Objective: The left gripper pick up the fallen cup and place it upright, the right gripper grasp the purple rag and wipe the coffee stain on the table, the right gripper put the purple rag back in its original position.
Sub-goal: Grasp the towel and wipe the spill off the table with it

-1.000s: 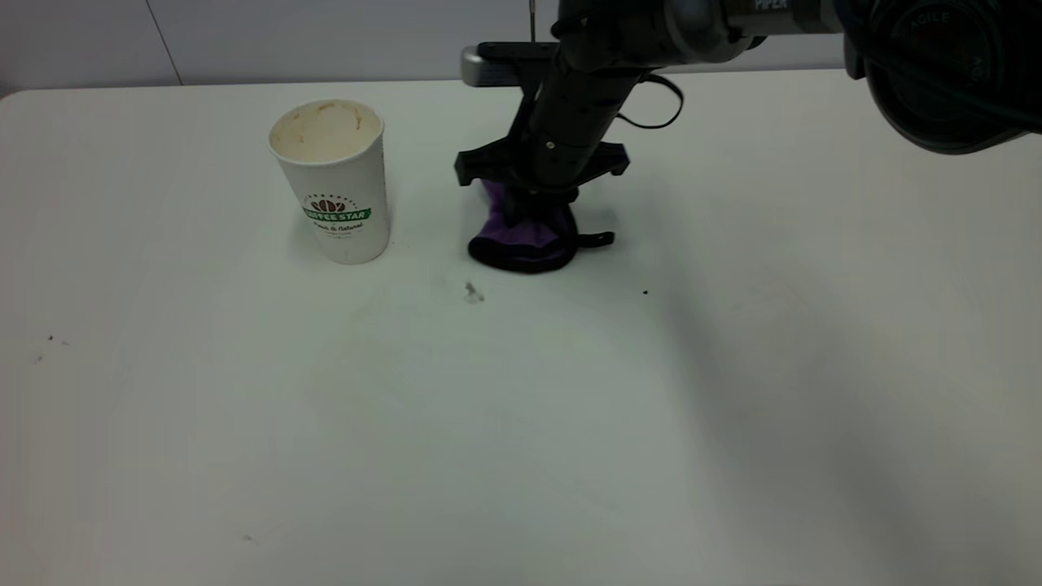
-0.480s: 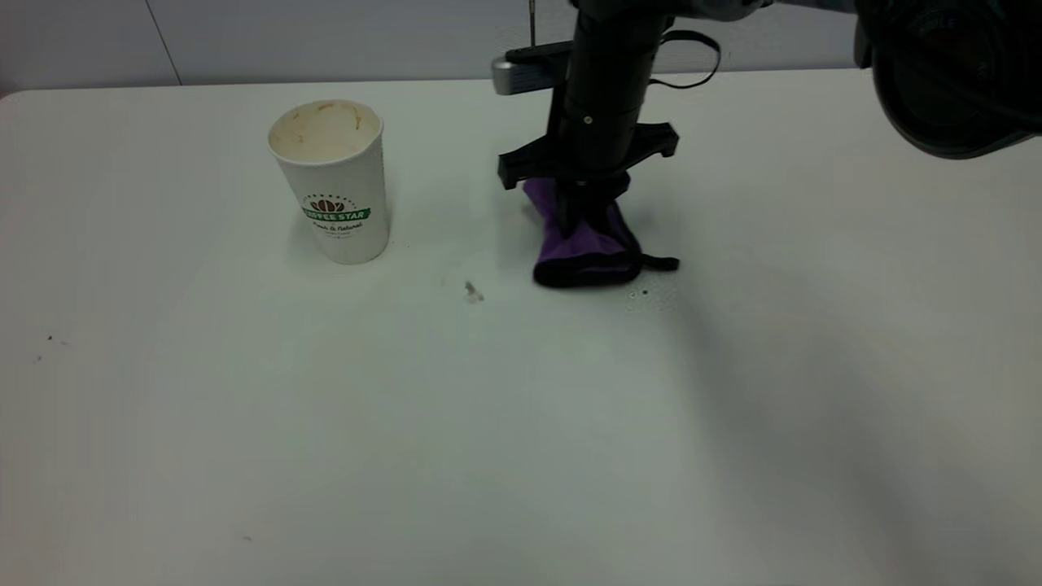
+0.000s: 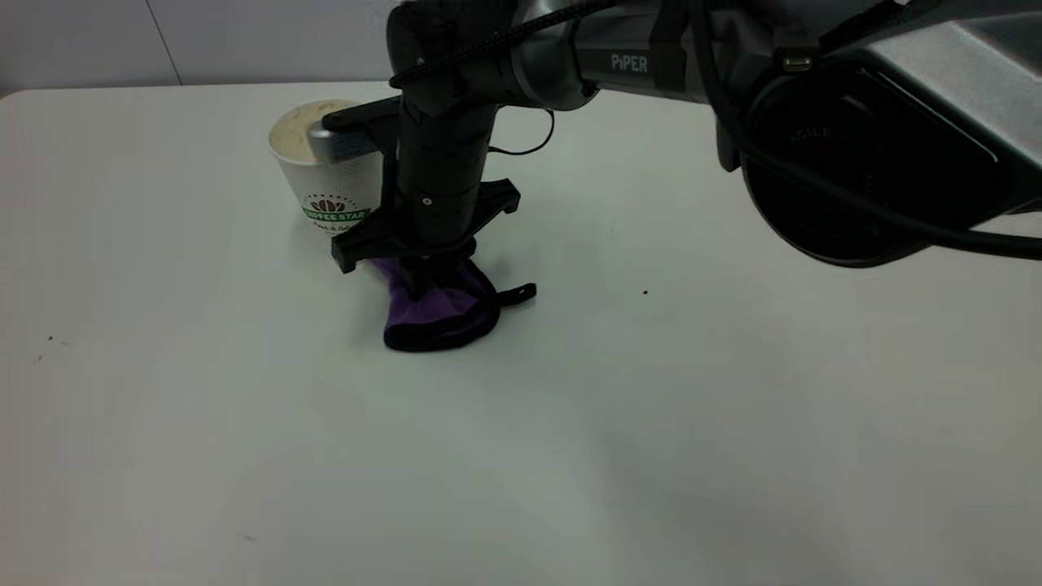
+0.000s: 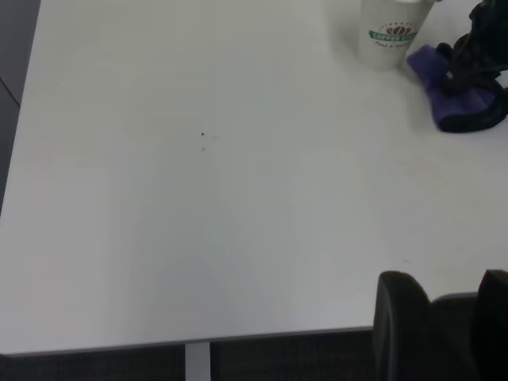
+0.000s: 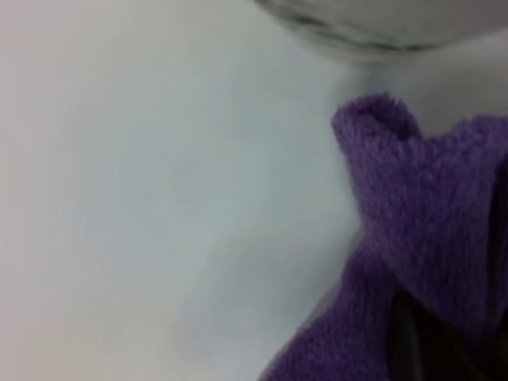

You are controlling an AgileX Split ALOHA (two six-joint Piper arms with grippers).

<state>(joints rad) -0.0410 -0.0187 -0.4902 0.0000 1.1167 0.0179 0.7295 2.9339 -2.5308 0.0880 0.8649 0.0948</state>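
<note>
On the table (image 3: 733,423), the right gripper (image 3: 423,281) clamps the purple rag (image 3: 440,313) beside the cup (image 3: 330,199).

Exterior faces arms; wrists share purple rag (image 3: 440,313).

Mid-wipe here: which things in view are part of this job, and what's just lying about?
Part of the job:
- purple rag, pinched in the right gripper, pressed on the table
- cup, upright
- left gripper, parked at the table's edge

Lying about:
- dark specks
- coffee stain: none visible
</note>
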